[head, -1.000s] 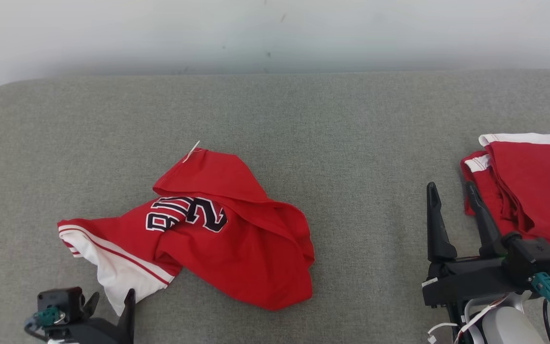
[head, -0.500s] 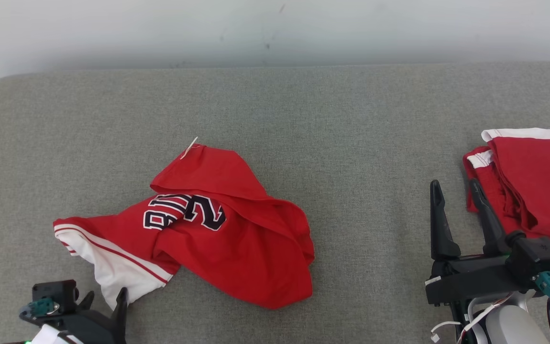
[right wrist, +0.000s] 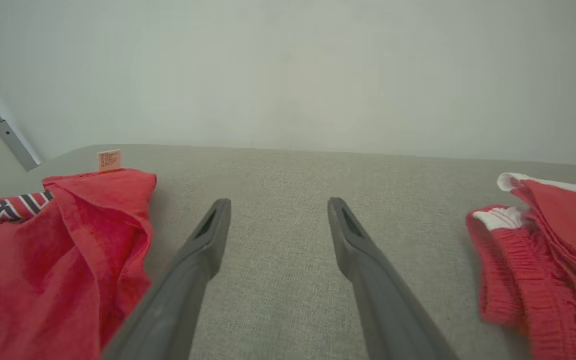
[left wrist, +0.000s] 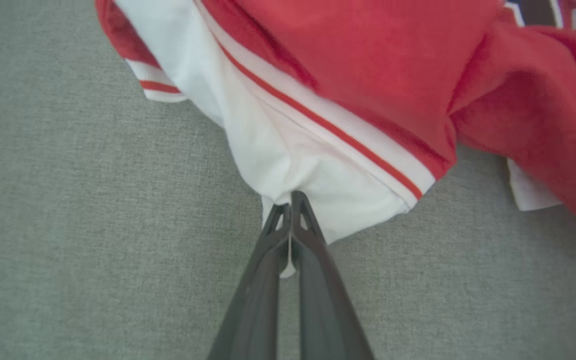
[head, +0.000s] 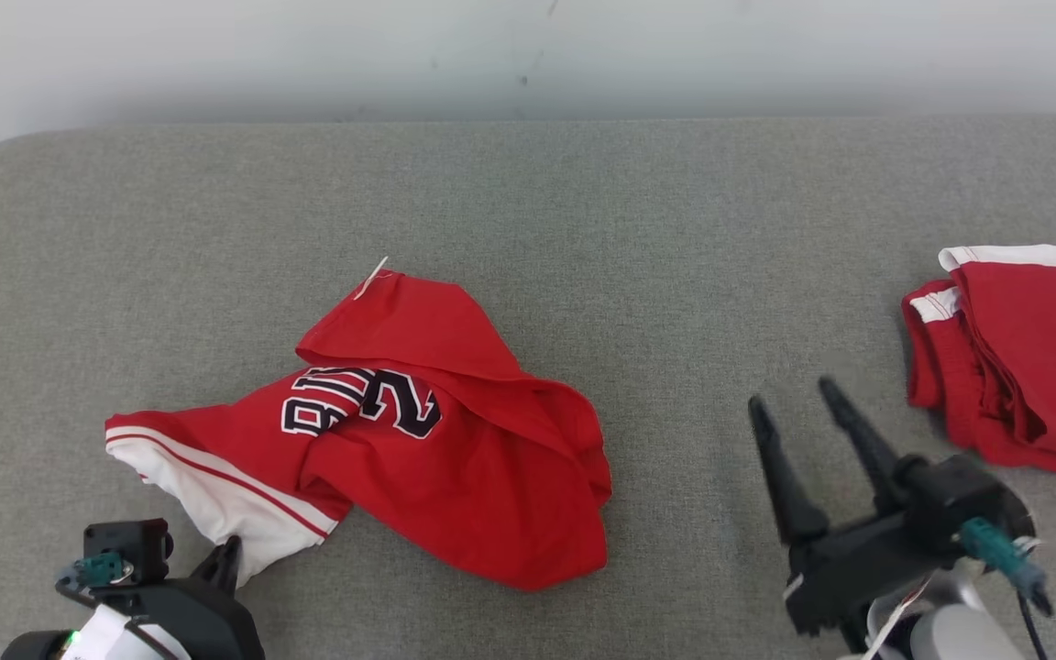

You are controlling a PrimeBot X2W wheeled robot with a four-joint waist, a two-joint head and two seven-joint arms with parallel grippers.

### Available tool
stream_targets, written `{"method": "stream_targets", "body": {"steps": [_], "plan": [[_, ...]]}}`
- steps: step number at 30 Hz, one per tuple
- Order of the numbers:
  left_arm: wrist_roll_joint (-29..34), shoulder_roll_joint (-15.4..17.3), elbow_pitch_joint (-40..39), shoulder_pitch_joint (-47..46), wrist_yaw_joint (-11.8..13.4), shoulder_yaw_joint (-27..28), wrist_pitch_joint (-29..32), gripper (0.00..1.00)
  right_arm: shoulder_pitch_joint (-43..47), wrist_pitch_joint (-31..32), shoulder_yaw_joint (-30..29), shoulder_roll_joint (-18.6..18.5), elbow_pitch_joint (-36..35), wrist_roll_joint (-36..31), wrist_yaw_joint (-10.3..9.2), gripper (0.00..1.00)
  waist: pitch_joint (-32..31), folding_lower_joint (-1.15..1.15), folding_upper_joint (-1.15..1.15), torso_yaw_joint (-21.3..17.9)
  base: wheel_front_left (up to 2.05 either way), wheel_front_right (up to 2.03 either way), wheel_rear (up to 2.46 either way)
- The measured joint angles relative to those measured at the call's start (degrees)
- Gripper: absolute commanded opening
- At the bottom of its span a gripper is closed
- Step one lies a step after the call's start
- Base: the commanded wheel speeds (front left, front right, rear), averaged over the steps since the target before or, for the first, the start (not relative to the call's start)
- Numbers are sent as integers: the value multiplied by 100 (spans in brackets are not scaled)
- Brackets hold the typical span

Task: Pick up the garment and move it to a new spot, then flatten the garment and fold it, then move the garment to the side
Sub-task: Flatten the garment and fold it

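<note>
Nearest the robot, the left gripper (left wrist: 290,202) was pressed together on the white hem corner of the one jersey (head: 455,458), which lay crumpled left of the middle of the grey cushion (head: 583,202). The cloth looked light, soft and limp, so a pinch at the hem likely suited it, though it would sag. The right gripper (head: 789,394), the second of two, stood spread and empty, with one folded red garment (head: 1023,357) beyond it.
</note>
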Motion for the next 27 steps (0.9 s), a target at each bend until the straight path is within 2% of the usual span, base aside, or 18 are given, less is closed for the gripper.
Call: {"method": "stream_targets", "body": {"steps": [3, 5, 12, 20, 27], "plan": [[0, -7, 1, -49, 0, -13, -11, 0, 270, 526, 353, -230, 4, -82, 263, 100, -15, 0, 0, 33, 0, 0, 0], [0, -4, 1, -48, 0, -1, -47, 0, 475, 788, 549, -276, -54, -119, 350, 100, -34, 0, 0, 45, 0, 0, 0], [0, -5, -9, -45, 1, 1, -101, 0, 510, 1548, 1029, -276, -219, -168, 427, 100, -44, 0, 0, 48, 0, 0, 0], [0, -73, -27, -73, -4, -88, -114, 0, 252, 2216, 1634, -58, -188, -165, 506, 100, 55, 0, 0, 112, 0, 0, 0], [-11, -70, -8, -83, -5, -80, -157, 0, 109, 2538, 1692, -13, -22, -158, 513, 100, 96, 0, 0, 160, 0, 0, 0]]}}
